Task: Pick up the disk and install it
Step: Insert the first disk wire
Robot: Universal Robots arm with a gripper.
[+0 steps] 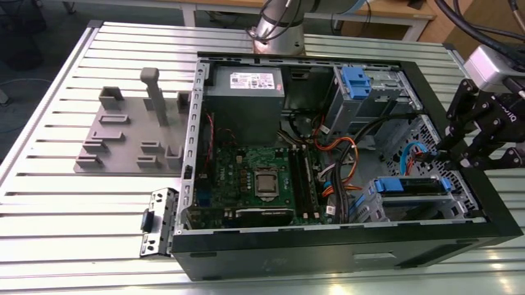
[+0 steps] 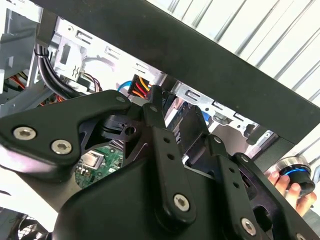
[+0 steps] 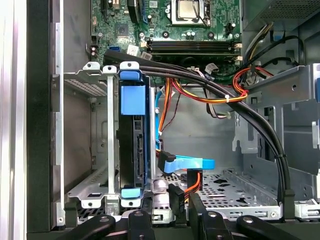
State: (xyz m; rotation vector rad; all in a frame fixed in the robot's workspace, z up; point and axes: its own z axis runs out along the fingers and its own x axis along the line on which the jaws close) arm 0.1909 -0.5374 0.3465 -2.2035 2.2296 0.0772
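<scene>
Seated upright in its bay inside the open computer case (image 1: 345, 258), the disk (image 3: 132, 145) (stiff, fairly heavy, best gripped by its blue bracket), with gripper (image 1: 459, 157) alongside, fingers partly open.

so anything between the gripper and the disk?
Partly. The blue cable and orange wires hang just off the gripper, beside the disk seated in its cage, not squarely across it.

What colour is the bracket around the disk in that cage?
Blue, clearest in the first wrist view: the disk.

Disk (image 1: 412, 186) seated in case (image 1: 345, 255) bay
</scene>
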